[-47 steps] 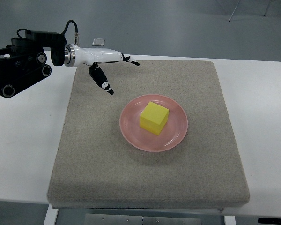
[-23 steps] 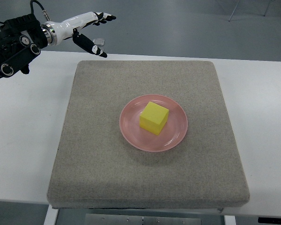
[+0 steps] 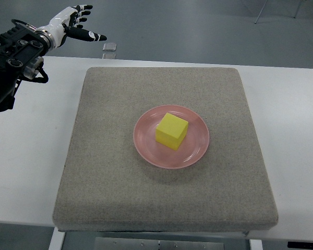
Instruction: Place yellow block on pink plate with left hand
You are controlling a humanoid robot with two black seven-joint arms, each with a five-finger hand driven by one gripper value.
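A yellow block (image 3: 171,130) sits on the pink plate (image 3: 146,147) in the middle of a grey mat (image 3: 115,177). My left hand (image 3: 79,23) is at the far upper left, off the mat and well away from the plate. Its fingers are spread and it holds nothing. The right arm is out of view.
The grey mat lies on a white table (image 3: 31,156). A small grey object (image 3: 110,47) lies at the table's far edge near the left hand. The black left arm (image 3: 13,52) runs along the left edge.
My left hand has lifted and drawn back to the upper left, away from the mat and plate. The block has stayed on the plate.
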